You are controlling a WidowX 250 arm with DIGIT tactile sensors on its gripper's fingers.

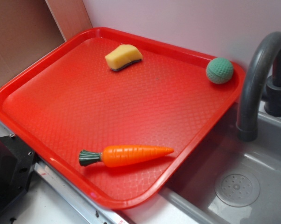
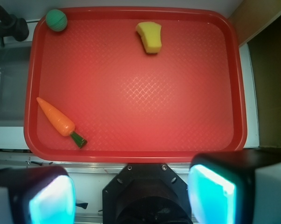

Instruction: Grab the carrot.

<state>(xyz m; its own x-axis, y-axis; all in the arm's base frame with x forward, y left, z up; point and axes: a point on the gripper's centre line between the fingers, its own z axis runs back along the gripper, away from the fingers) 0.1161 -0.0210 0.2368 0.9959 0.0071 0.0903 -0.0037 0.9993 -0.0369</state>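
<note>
The carrot (image 1: 131, 155) is glossy orange with ridges and a dark green stem cap; it lies flat near the front edge of the red tray (image 1: 61, 60). In the wrist view the carrot (image 2: 57, 120) sits at the tray's lower left, stem pointing toward the camera. My gripper (image 2: 131, 196) hangs high above the tray's near edge, open, with nothing between its two pale blue pads (image 2: 210, 193). It is well apart from the carrot. The gripper does not show in the exterior view.
A yellow sponge wedge (image 1: 123, 57) lies at the tray's far side, and a green ball (image 1: 219, 70) sits in the far corner. A grey sink (image 1: 252, 186) with a dark faucet (image 1: 259, 70) adjoins the tray. The robot's black base (image 2: 145, 196) is below the tray edge.
</note>
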